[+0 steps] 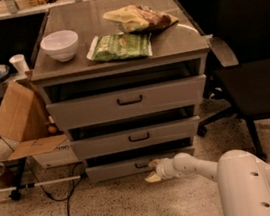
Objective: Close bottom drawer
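Overall: a single camera view looks down on a grey metal cabinet whose flat top serves as the desk (pixel 176 48), standing on a speckled floor.
Bottom drawer: the bottom drawer (pixel 115 170) is the lowest of three, under the desk's front edge and just above the floor. Its short front panel stands a little forward, with a dark gap above it.
Handle: the small dark handle (pixel 140 165) sits near the middle of that panel, its right end hidden behind the gripper.
Gripper: the gripper (pixel 153 171) is low at the bottom drawer's front, below the middle of the desk's front edge. Its two pale fingertips (pixel 154 163) are apart, the upper one against the panel by the handle, the lower one nearer the floor.
Arm: the white arm (pixel 194 166) runs from the gripper right and down to the robot's rounded body (pixel 250 184).
Middle drawer: the middle drawer (pixel 105 144) is also slightly out.
Top drawer: the top drawer (pixel 89 109) has the tallest front and an open slot above it.
Desk, left edge: a white bowl (pixel 60 44).
Desk, middle: a green packet (pixel 120 46).
Desk, toward the back right corner: a yellow-brown snack bag (pixel 139 18).
Right of the desk: a black office chair (pixel 254 62).
Left of the desk: an open cardboard box (pixel 19 114) and a white cup (pixel 19 63).
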Robot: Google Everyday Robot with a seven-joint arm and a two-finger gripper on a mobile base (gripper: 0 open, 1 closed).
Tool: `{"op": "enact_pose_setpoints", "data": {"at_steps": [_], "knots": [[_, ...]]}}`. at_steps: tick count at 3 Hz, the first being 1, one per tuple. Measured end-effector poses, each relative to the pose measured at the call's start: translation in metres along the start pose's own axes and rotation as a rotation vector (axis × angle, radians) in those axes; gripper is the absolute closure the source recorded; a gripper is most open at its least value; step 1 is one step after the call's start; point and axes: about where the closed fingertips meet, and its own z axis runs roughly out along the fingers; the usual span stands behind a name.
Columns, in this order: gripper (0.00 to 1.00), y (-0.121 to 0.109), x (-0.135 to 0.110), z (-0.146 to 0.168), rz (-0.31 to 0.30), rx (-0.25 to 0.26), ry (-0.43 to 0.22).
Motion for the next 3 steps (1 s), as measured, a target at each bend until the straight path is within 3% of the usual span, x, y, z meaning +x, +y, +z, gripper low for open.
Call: {"op": "enact_pose_setpoints", "data": {"at_steps": [1, 3], "knots": [[0.0, 0.0008, -0.0001, -0.0001, 0.0, 0.0, 0.0], [0.0, 0.006, 0.0024, 0.0065, 0.006, -0.008, 0.008]]}}
